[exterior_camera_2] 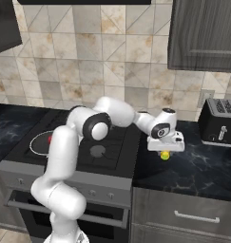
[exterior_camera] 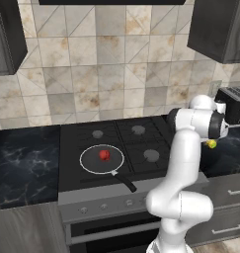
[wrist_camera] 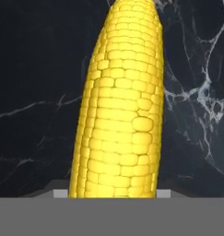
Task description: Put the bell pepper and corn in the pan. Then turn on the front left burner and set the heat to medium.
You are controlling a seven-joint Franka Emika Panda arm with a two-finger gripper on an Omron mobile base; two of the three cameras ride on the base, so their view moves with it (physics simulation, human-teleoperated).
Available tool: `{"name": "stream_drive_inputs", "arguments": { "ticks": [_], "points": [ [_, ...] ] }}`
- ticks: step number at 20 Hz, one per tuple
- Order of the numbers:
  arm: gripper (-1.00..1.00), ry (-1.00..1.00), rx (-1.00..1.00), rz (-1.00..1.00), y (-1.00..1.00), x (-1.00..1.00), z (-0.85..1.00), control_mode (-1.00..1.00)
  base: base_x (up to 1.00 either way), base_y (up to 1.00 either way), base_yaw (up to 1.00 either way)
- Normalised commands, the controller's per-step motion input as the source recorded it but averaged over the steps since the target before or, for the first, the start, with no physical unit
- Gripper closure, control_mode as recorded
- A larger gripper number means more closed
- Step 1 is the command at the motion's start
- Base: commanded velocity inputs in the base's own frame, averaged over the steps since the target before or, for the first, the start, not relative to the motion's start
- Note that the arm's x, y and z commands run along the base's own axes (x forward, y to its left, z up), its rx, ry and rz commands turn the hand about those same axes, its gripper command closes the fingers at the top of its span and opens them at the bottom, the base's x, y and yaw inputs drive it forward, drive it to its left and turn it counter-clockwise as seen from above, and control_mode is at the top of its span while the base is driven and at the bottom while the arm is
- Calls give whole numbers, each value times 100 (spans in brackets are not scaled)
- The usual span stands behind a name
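Observation:
The yellow corn (wrist_camera: 118,106) lies lengthwise between my fingers, whose pale tips (wrist_camera: 61,193) press flush against both its sides. My gripper (exterior_camera_2: 165,151) is over the black marble counter (exterior_camera_2: 193,166) right of the stove and is shut on the corn (exterior_camera_2: 165,154), which sits at or just above the counter top. The red bell pepper (exterior_camera: 104,155) rests inside the dark pan (exterior_camera: 92,164), which stands on the stove's front left with its black handle pointing forward right. The pan covers the front left burner. From the left, the corn (exterior_camera: 211,144) peeks out under my hand.
A black toaster (exterior_camera_2: 219,121) stands on the counter right of my gripper. Three grey burner caps (exterior_camera: 151,155) show on the stove top beside the pan. Knobs (exterior_camera: 104,206) line the stove's front panel. Dark cabinets hang above on both sides.

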Motion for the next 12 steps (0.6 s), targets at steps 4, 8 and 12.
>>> {"name": "stream_drive_inputs", "arguments": {
  "ticks": [4,8,12],
  "points": [
    [100,-5,0,1,18,-26,79,-100,0,0,0],
    [100,-2,0,0,66,-18,100,-100,0,0,0],
    [100,0,0,0,79,-12,80,-100,0,0,0]
  ]
}}
